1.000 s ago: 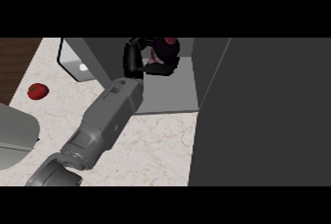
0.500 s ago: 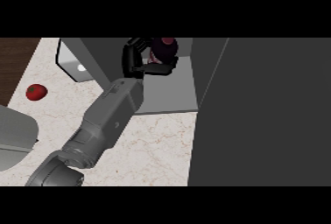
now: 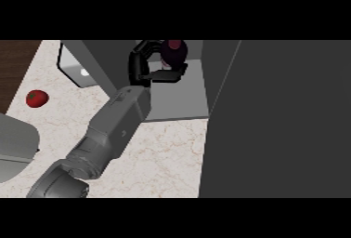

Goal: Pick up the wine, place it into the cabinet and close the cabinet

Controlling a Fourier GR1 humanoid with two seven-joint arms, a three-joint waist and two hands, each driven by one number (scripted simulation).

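Note:
The wine (image 3: 175,50) is a dark red bottle standing inside the open cabinet (image 3: 179,100), near its back. My left hand (image 3: 139,65) reaches in from the lower left. Its fingers curl round the bottle's left and far side, and its thumb lies across the near side. Most of the bottle's lower part is hidden by the hand. The grey forearm (image 3: 113,125) crosses the counter up to the cabinet's floor. My right hand does not show.
The cabinet's dark door (image 3: 288,116) stands open and fills the right side. A pale panel (image 3: 74,67) stands left of the cabinet. A red round fruit (image 3: 37,98) lies on the marble counter (image 3: 165,153). A grey rounded shape (image 3: 15,146) sits at the left edge.
My left hand has shifted slightly inside the cabinet with the bottle; the forearm has kept nearly the same pose.

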